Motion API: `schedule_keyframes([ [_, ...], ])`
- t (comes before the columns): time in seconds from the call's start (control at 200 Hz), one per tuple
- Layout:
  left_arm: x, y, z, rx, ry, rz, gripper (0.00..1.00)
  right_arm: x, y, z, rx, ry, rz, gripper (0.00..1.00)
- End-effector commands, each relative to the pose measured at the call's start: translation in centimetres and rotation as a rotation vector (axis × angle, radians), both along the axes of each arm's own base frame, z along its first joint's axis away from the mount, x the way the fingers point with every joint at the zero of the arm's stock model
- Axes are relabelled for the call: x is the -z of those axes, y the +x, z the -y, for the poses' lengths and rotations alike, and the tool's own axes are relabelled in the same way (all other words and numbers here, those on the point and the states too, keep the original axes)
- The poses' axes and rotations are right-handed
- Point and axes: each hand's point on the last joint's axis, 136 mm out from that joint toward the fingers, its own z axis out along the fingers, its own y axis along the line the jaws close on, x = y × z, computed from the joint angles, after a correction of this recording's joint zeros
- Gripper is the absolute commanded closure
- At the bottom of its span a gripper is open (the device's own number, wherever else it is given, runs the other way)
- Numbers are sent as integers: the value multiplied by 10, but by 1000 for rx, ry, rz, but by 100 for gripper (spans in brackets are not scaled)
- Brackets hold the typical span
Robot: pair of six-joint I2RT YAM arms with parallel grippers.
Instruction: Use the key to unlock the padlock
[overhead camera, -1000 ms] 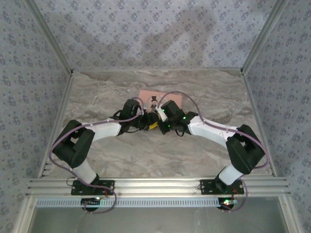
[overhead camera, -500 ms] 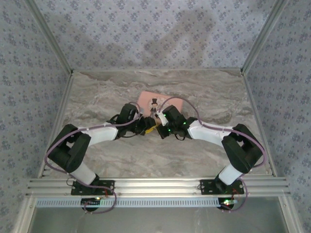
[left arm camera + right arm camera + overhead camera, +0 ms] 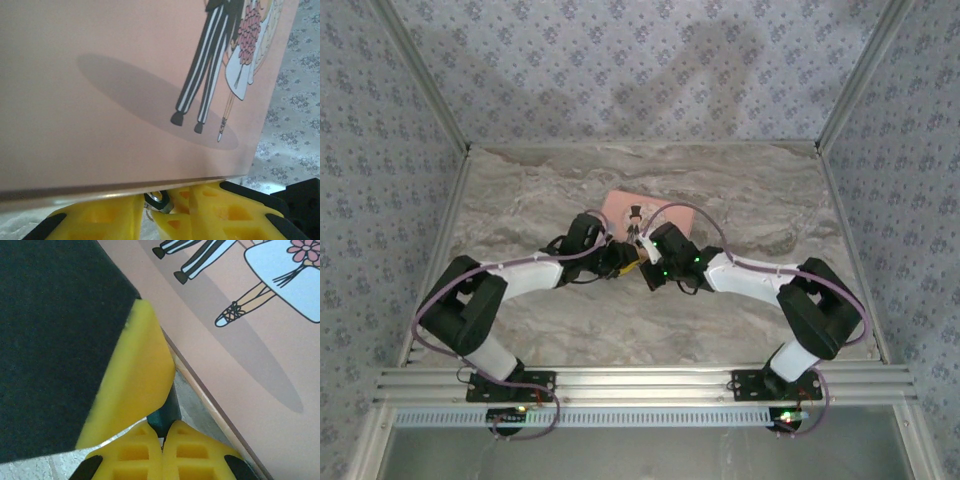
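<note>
My two grippers meet tip to tip at the near edge of the pink tin (image 3: pixel 620 205). The padlock (image 3: pixel 170 412), a tiny dark teal body, sits at the tips of my right gripper (image 3: pixel 164 426). That gripper is shut, with a pale sliver of the key (image 3: pixel 161 441) in the seam between its fingers. One yellow finger (image 3: pixel 135 390) of the left gripper presses against the padlock's side. In the left wrist view my left gripper (image 3: pixel 167 196) has its jaws apart around a small dark and metal part of the padlock (image 3: pixel 159 201). Whether the jaws squeeze it is unclear.
The pink tin (image 3: pixel 100 75) with its cartoon couple lies flat just beyond both grippers, its near edge over the fingertips. Marble tabletop (image 3: pixel 520 200) stretches left, right and toward me. Patterned walls close the back and sides.
Both wrists have drawn slightly toward me, uncovering more of the pink tin. The left jaws have narrowed. The right jaws stay shut.
</note>
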Motion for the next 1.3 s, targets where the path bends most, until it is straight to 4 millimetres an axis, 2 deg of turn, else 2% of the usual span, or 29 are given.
schedule_keyframes([
  [0.0, 5, -2, 5, 11, 30, -25, 71, 14, -22, 5, -11, -46, -75, 100],
  [0.17, 12, -3, 6, 4, 43, -46, 80, 11, -23, 2, -24, -50, -58, 100],
  [0.225, 15, -3, 6, 3, 51, -56, 81, 10, -24, 0, -32, -51, -51, 98],
  [0.33, 22, -3, 5, -6, 65, -71, 89, 8, -26, -3, -43, -52, -42, 94],
  [0.465, 27, -2, 2, -14, 68, -80, 96, 4, -29, -1, -44, -41, -31, 78],
  [0.57, 29, -2, 1, -16, 68, -83, 99, -1, -30, 5, -30, -35, -23, 69],
  [0.76, 32, -1, 0, -20, 63, -87, 100, -12, -30, 15, 8, 13, -21, 65],
  [0.934, 32, 1, 0, -25, 54, -86, 100, -6, -29, 27, 40, 14, -29, 65],
  [1.024, 32, 2, -2, -27, 52, -87, 100, -4, -25, 31, 71, 73, -61, 65],
  [1.149, 31, 3, -4, -26, 44, -87, 100, -10, -20, 32, 82, 177, -91, 62],
  [1.294, 29, 2, -2, -21, 29, -89, 100, -15, -18, 30, 61, 197, -87, 61],
])
